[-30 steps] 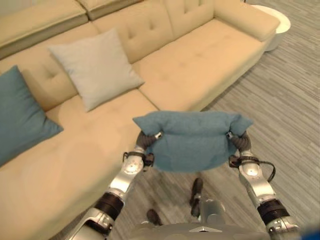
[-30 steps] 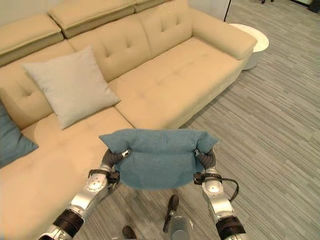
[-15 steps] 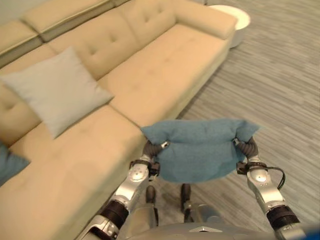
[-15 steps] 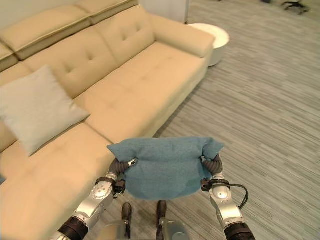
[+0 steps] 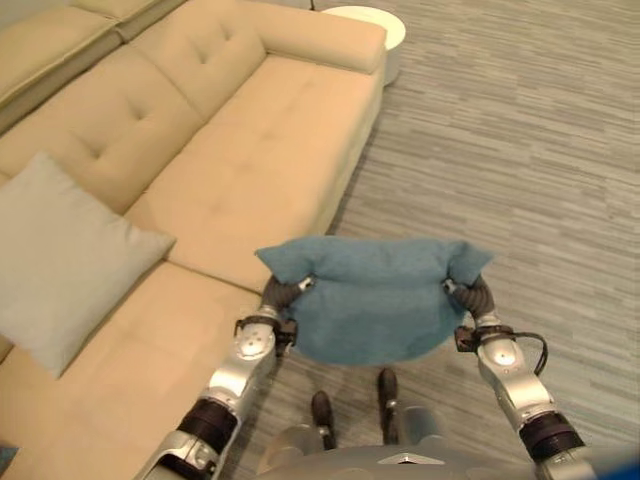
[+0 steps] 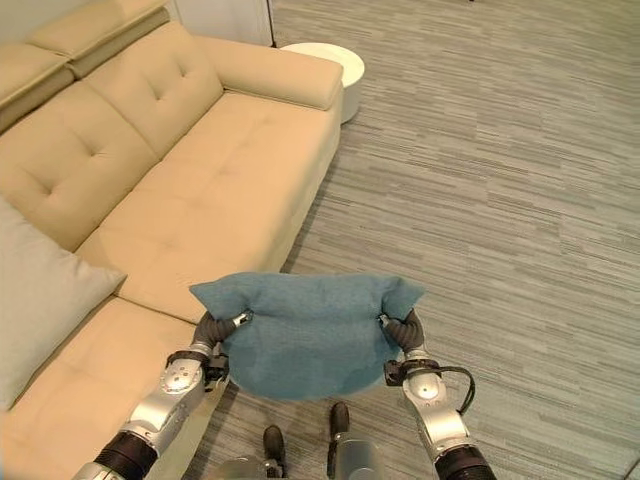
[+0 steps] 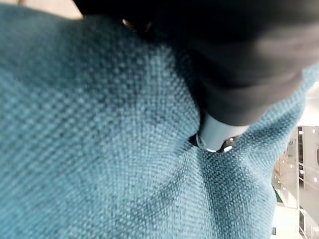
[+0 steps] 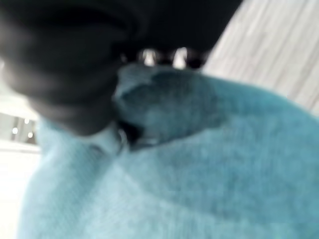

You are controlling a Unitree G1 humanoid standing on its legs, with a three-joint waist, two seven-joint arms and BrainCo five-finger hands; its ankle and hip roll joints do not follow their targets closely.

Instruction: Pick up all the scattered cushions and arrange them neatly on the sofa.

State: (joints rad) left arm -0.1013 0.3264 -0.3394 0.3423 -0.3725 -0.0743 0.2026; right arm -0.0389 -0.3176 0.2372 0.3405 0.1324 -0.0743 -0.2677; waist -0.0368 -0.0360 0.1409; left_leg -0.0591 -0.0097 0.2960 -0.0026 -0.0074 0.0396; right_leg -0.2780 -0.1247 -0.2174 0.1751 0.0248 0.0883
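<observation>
Blue cushion (image 5: 372,300) hangs low centre of frame above grey floor (image 5: 520,170), left hand (image 5: 283,293) and right hand (image 5: 470,291) each with fingers gripping an upper corner; beyond, upper left, beige sofa (image 5: 240,140) carrying 1 grey cushion (image 5: 62,255).

**Soft, even room light**

Sofa (image 5: 250,150) bright and evenly lit, with shallow shading in its tufts. Grey cushion (image 5: 60,260) drops a faint shadow on the sofa seat. The floor (image 5: 500,150) beside the sofa darkens slightly under the blue cushion (image 5: 375,300) I'm holding.
</observation>
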